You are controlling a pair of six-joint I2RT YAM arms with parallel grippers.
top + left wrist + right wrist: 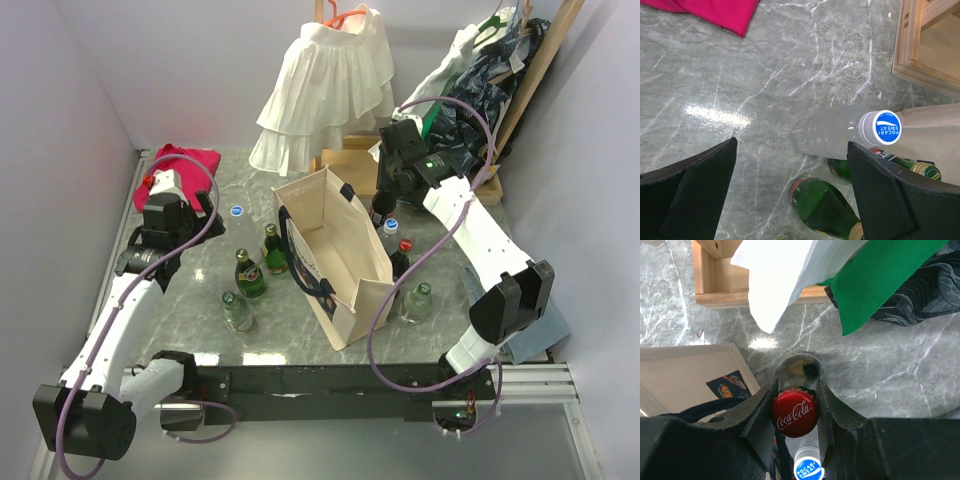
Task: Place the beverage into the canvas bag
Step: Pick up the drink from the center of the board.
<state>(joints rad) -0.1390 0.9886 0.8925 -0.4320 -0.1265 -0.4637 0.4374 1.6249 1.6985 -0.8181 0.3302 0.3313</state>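
Note:
The cream canvas bag (330, 255) with navy handles stands open mid-table; its edge shows in the right wrist view (685, 375). My right gripper (384, 200) (796, 402) is just right of the bag's far end, shut on the neck of a cola bottle with a red Coca-Cola cap (795, 414) that stands on the table. My left gripper (190, 212) (790, 165) is open and empty at the left, above the marble. To its right stand a clear Pocari Sweat bottle with a blue cap (880, 127) and green bottles (825, 205).
More bottles stand by the bag: green ones (248, 275) on its left, a Pocari bottle (390, 232) and a red-capped one (402, 258) on its right. A wooden crate (350, 160), a hanging white ruffled garment (325, 85), dark clothes (480, 70) and a pink cloth (180, 165) line the back.

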